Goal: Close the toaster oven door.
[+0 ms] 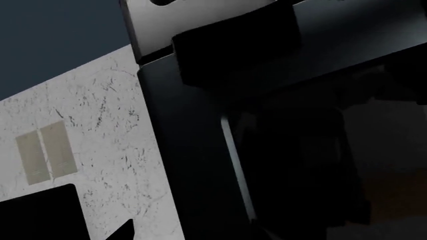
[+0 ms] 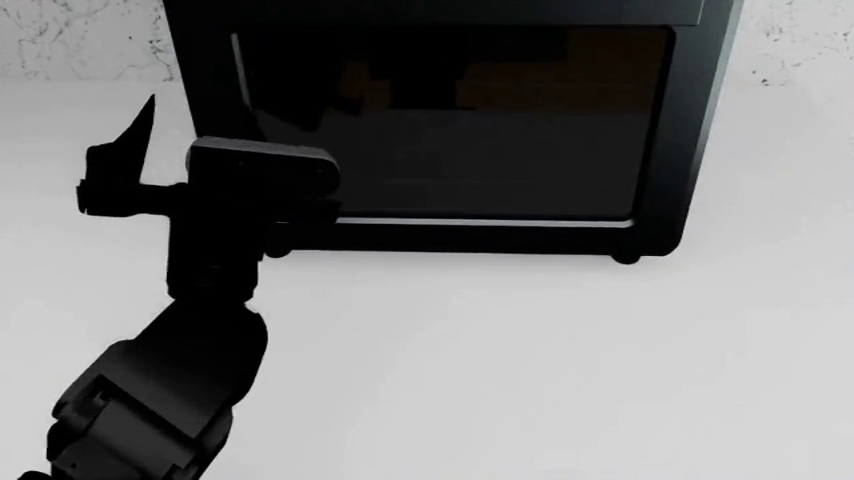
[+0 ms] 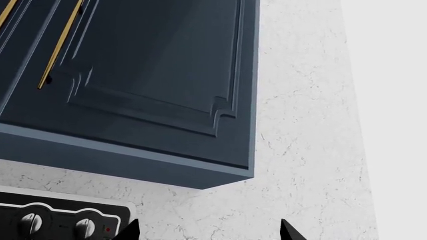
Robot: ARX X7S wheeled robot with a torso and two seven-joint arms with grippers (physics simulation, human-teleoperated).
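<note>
In the head view we see the toaster oven [image 2: 441, 130] at 12 o'clock on the white surface [image 2: 534, 370]. Its door [image 2: 454, 140] stands up flat against the front, facing us, long side running 9 to 3. Our left claw [image 2: 200, 170] is at the door's 9 o'clock edge; we cannot tell its state. Our right claw's [image 3: 207, 231] tips are apart, near blue cabinets [image 3: 153, 80].

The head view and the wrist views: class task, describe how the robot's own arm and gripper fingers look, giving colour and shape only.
The left arm is matte black throughout, built of chunky, blocky segments with a rounded box-shaped wrist housing. A left gripper finger is black and tapers to a sharp point. The right gripper's fingers show only as two small black pointed tips. No cables, labels or markings are visible.
</note>
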